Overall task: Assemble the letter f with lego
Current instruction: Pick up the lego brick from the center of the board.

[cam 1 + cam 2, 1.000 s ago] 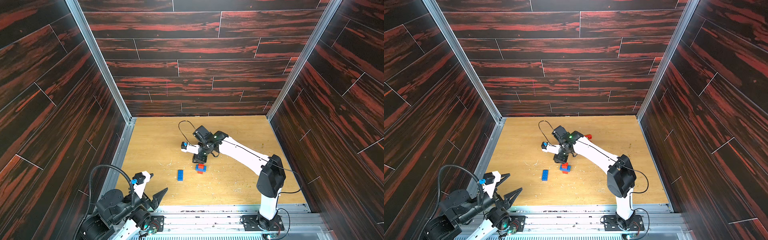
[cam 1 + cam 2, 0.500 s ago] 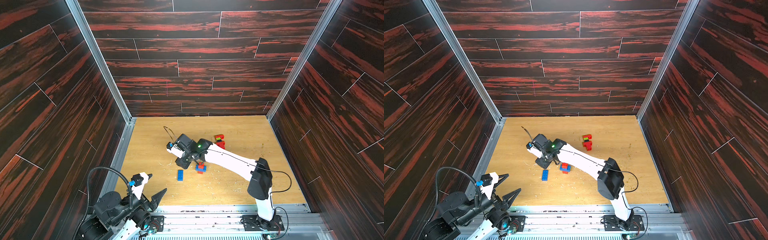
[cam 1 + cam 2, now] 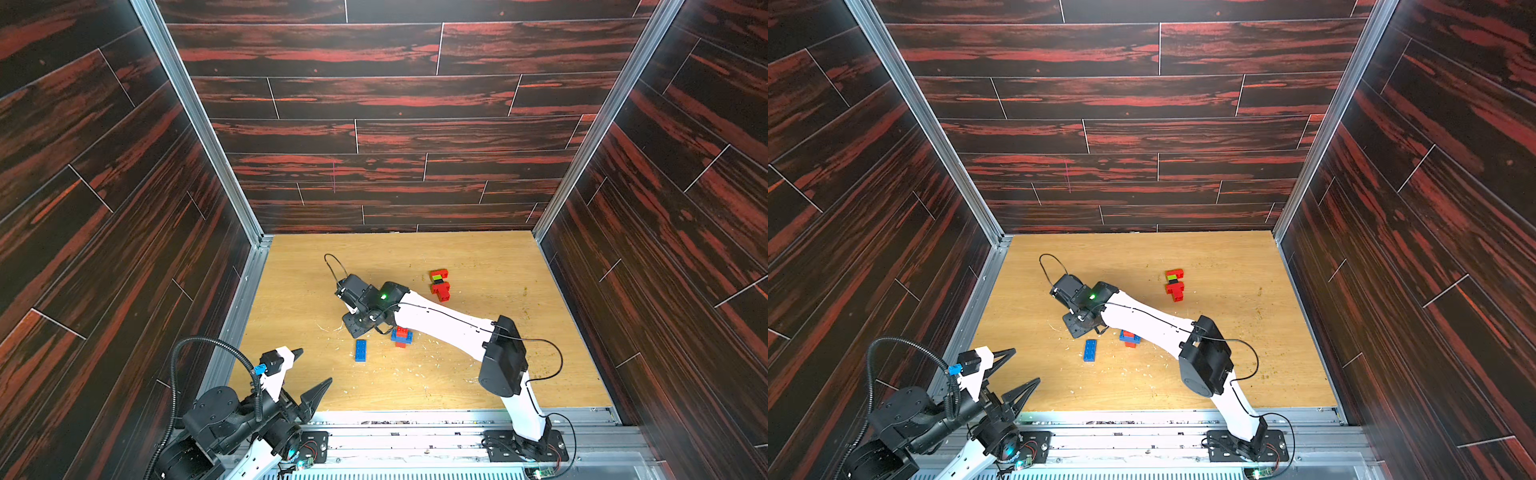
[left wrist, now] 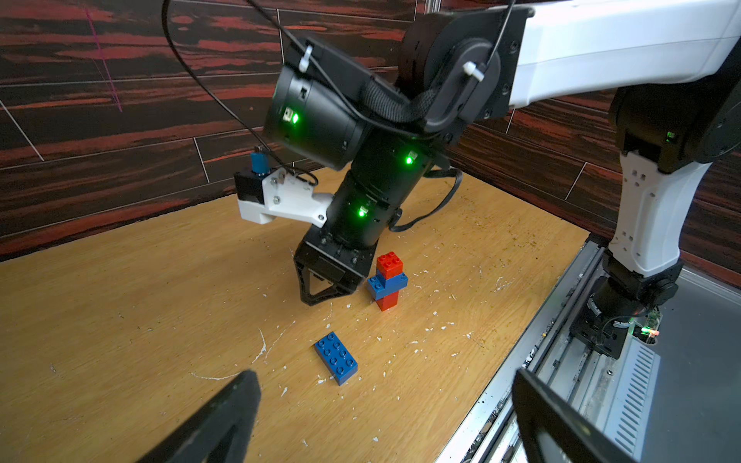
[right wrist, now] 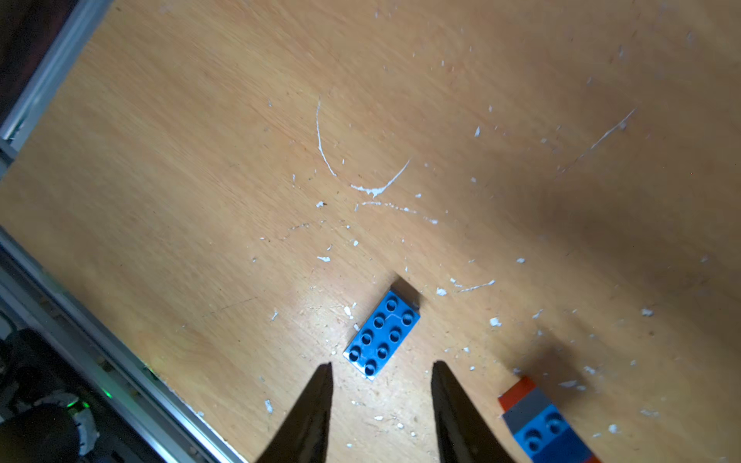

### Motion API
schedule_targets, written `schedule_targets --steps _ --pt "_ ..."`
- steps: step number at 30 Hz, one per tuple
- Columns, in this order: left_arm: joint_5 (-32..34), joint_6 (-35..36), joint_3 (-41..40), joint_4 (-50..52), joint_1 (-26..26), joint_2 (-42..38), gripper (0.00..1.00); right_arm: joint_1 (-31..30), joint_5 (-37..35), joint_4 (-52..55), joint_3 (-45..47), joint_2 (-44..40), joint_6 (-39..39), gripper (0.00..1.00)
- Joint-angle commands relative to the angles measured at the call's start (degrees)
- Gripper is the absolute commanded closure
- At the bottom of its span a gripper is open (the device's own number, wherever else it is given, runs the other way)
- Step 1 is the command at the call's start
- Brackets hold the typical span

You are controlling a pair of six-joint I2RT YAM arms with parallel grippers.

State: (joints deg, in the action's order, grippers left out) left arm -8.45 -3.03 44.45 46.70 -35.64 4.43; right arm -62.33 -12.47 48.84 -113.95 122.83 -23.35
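A loose blue oblong lego brick (image 3: 360,350) (image 3: 1089,350) (image 4: 336,358) (image 5: 381,334) lies flat on the wooden floor. Just right of it stands a small red-blue-red stack (image 3: 401,336) (image 3: 1130,337) (image 4: 387,286) (image 5: 541,421). Farther back lies a cluster of red, lime green and black bricks (image 3: 439,284) (image 3: 1175,284). My right gripper (image 3: 353,327) (image 3: 1077,326) (image 5: 383,364) hangs low just behind the blue brick and left of the stack, open, with nothing between its fingers. My left gripper (image 3: 314,365) (image 3: 1025,365) (image 4: 385,377) stands wide open and empty at the near left corner.
Dark wood-patterned walls (image 3: 124,249) enclose the floor on three sides. A metal rail (image 3: 415,419) runs along the front edge, with both arm bases on it. White flecks and scratches (image 5: 373,188) mark the floor. A black cable loop (image 3: 332,266) rises behind the right wrist.
My right arm swung left and nearer, uncovering the far red cluster, and now hangs by the blue brick. Its jaws have narrowed. The left arm has hardly moved.
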Motion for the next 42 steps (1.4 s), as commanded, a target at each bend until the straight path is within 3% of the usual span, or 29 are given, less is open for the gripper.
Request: schedule_targets --steps 1,11,23,42 --pt "-0.6 0.3 -0.1 -0.1 -0.1 0.0 0.00 -0.5 0.9 -1.5 2.1 1.3 -7.0 0.57" --pt "-1.4 0.5 0.0 -0.2 -0.2 1.5 0.00 -0.5 5.1 -8.4 9.0 2.6 -14.9 0.55" --pt "-1.3 0.6 -0.1 -0.2 -1.4 1.1 0.00 -0.7 4.2 -8.3 10.3 4.4 -20.4 0.54" --pt "-1.4 0.7 -0.1 -0.1 -2.3 0.5 0.00 -0.7 3.4 -9.6 12.9 5.1 -22.1 0.53"
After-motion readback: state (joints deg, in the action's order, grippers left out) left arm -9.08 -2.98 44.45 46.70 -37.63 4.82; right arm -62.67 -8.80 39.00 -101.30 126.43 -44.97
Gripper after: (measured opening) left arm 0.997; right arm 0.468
